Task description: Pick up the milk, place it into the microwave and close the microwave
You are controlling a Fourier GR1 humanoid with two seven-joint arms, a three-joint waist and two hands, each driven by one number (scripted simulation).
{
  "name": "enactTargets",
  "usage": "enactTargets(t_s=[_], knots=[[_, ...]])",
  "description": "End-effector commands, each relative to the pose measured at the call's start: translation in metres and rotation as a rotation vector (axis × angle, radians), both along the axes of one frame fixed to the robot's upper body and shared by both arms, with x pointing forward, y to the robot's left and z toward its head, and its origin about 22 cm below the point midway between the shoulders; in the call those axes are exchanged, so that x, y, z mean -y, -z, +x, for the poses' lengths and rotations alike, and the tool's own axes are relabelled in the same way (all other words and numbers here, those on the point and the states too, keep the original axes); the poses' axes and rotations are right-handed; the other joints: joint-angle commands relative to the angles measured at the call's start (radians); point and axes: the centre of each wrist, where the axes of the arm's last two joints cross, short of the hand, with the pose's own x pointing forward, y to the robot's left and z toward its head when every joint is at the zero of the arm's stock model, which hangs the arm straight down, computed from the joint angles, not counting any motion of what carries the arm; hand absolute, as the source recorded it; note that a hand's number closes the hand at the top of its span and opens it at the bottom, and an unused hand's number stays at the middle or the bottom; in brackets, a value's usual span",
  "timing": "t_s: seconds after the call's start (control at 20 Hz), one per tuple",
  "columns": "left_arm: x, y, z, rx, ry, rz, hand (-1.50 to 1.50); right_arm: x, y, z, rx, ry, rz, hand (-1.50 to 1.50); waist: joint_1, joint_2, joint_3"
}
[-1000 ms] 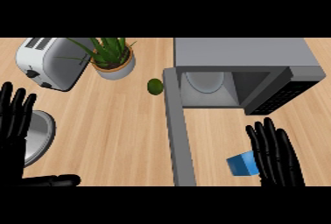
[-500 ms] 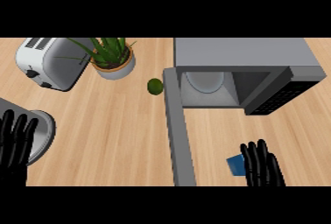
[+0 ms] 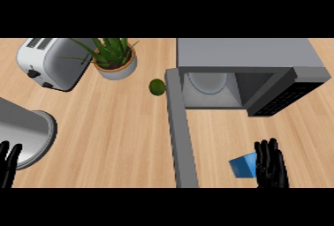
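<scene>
Both hands have slid back toward the near edge over the last second, the left one furthest, while the milk has stayed about where it was. The right hand [image 3: 271, 164] lies low at the right, fingers straight and side by side, pointing away from the robot and curled round nothing. The milk [image 3: 244, 167], a small blue carton, stands on the tabletop [image 3: 117, 132] right against that hand's inner side. Its right edge is hidden behind the fingers, so I cannot say for sure that they touch.

Just left of the carton runs the microwave door [image 3: 180, 132], swung fully open and reaching from the microwave toward the near edge. The microwave [image 3: 251, 55] sits at the far right, its inside open to view with a pale round plate [image 3: 207, 82] in it, and its dark control panel on the right. The milk is outside it, well in front.

A small green fruit [image 3: 157, 87] lies by the door's hinge end. Further left stand a potted plant [image 3: 115, 59] and a white toaster [image 3: 51, 62]. The left hand [image 3: 8, 164] shows only straight, upright fingers at the lower left corner, over the rim of a grey metal pot [image 3: 29, 130].
</scene>
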Motion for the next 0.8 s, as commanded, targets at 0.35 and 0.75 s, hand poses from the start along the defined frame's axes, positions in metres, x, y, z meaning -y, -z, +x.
enactTargets(t_s=[0.35,0.75], knots=[[-0.001,0.010,-0.017,-0.004,-0.006,0.011,-1.50,0.031,0.045,0.014,-0.063,0.109,-0.013,-1.50,-0.001,0.001,0.000],[0.000,0.018,-0.023,-0.011,0.012,0.012,-1.50,0.063,0.062,0.034,-0.074,0.187,-0.079,-1.50,0.002,0.001,0.000]])
